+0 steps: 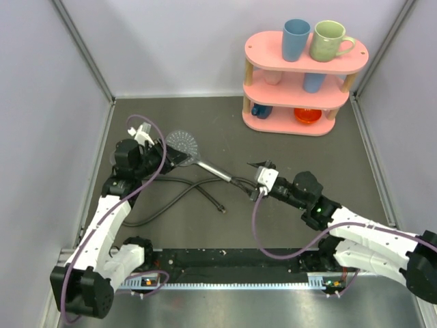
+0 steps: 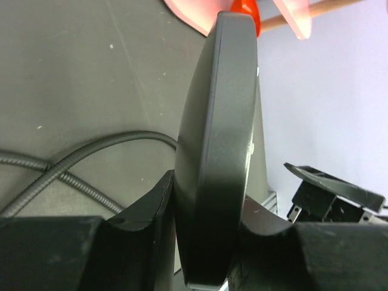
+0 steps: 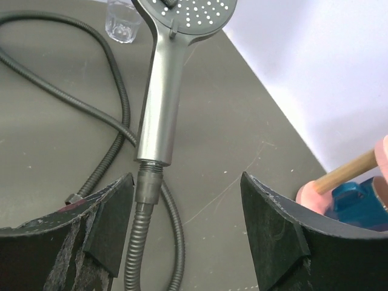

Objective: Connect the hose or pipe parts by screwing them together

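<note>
The grey shower head (image 1: 183, 143) is held on edge at the left, its handle (image 1: 215, 171) pointing toward the right arm. My left gripper (image 1: 167, 156) is shut on the round head; the left wrist view shows the head's rim (image 2: 218, 121) pinched between both fingers. The hose's end fitting (image 3: 147, 185) sits on the handle's (image 3: 160, 103) threaded end, with a little thread showing. My right gripper (image 3: 185, 182) stands open around that joint, the fitting close to its left finger and clear of the right one. The hose (image 1: 171, 195) loops on the table below.
A pink three-tier shelf (image 1: 304, 82) stands at the back right, carrying a blue cup (image 1: 295, 39), a green mug (image 1: 328, 39) and other items. The hose's free end (image 1: 222, 208) lies mid-table. Grey walls close in the left, right and back sides.
</note>
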Robot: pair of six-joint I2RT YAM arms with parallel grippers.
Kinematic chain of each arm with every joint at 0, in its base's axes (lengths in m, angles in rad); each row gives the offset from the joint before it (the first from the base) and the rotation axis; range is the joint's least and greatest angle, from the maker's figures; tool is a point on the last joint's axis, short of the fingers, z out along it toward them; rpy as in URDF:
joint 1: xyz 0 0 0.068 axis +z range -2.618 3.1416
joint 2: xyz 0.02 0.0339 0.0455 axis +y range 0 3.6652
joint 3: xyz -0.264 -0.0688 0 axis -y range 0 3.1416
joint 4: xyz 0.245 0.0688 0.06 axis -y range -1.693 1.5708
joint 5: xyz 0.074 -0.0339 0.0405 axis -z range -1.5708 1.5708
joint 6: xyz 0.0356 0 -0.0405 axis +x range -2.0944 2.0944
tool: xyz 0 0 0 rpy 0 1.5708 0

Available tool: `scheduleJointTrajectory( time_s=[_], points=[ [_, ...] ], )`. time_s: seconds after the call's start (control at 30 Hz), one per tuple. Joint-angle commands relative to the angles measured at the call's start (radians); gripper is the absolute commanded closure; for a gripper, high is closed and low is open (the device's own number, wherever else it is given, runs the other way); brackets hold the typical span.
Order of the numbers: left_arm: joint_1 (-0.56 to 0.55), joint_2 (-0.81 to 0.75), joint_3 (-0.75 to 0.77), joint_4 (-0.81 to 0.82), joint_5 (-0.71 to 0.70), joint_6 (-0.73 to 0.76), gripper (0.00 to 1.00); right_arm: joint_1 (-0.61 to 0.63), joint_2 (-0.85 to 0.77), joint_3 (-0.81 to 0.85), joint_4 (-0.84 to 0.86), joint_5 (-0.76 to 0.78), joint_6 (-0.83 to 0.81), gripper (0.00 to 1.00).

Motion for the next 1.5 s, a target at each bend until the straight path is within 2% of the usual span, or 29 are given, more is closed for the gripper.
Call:
scheduleJointTrajectory(
  time_s=[0.0,0.37,0.47,0.7,0.97,1.13,1.2,1.27,1.4,1.47],
  points=[
    [0.001,-0.047,0.085,-0.094,-0.099,-0.022,1.0,0.087,0.005,0.005,-0.006,0.116,-0.164,0.31],
    [0.001,-0.047,0.11,-0.136,-0.105,-0.068,1.0,0.214,0.17,0.014,0.055,0.297,-0.27,0.32],
    [0.001,-0.057,0.11,-0.143,-0.107,-0.079,1.0,0.222,0.203,0.028,0.071,0.312,-0.283,0.36],
    [0.001,-0.057,0.106,-0.146,-0.093,-0.097,1.0,0.233,0.246,0.039,0.146,0.326,-0.288,0.54],
    [0.001,-0.074,0.099,-0.142,-0.085,-0.119,1.0,0.231,0.296,0.057,0.189,0.303,-0.248,0.66],
    [0.001,-0.082,0.082,-0.122,-0.064,-0.136,1.0,0.233,0.298,0.065,0.195,0.301,-0.222,0.9],
    [0.001,-0.088,0.061,-0.071,-0.035,-0.13,1.0,0.233,0.289,0.077,0.174,0.289,-0.19,1.0],
    [0.001,-0.108,0.025,0.001,-0.001,-0.067,1.0,0.221,0.274,0.099,0.148,0.243,-0.155,1.0],
    [-0.001,-0.2,-0.116,0.285,0.034,-0.01,1.0,0.144,0.241,0.159,0.069,0.072,0.024,1.0],
    [0.001,-0.249,-0.23,0.518,0.037,-0.047,1.0,0.092,0.244,0.185,0.063,-0.039,0.075,1.0]
  ],
)
